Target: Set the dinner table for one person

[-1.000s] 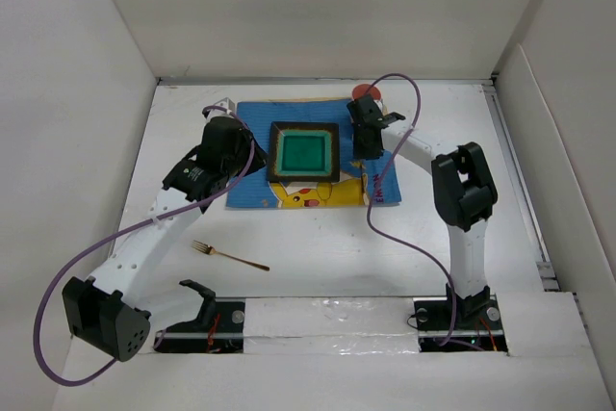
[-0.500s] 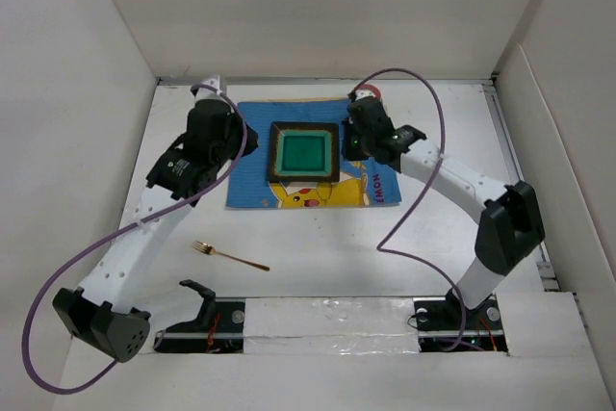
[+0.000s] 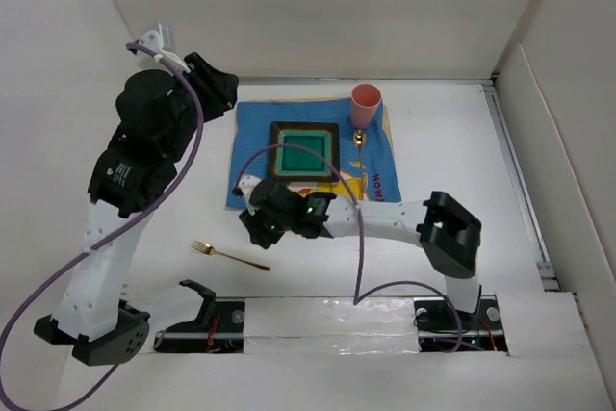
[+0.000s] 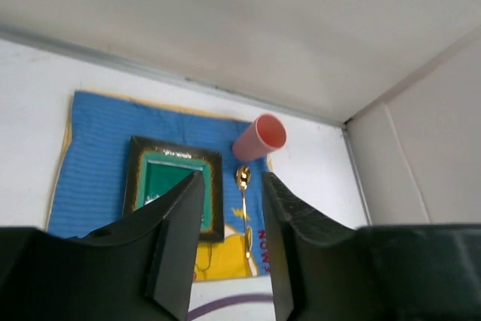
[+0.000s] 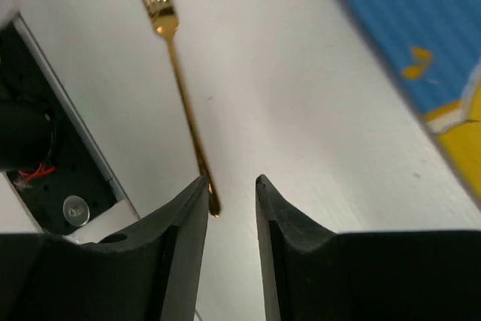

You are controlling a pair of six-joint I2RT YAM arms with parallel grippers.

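Right gripper (image 5: 229,182) is held spread over the handle tip of the gold fork (image 5: 179,84), 7 o'clock of the mat (image 3: 252,156) on the dinner table (image 3: 462,170), likely for pickup; left gripper (image 4: 231,182) is held high, fingers parted, empty.

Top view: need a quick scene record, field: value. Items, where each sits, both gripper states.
table: white, holds everything
mat: blue, far centre
plate: square, green centre, on mat
cup: pink, mat's far right corner
spoon: gold, on mat, right of plate
fork: gold, on bare table, near-left of mat
left gripper: open, empty, high above far left
right gripper: open, over fork's handle end, not gripping
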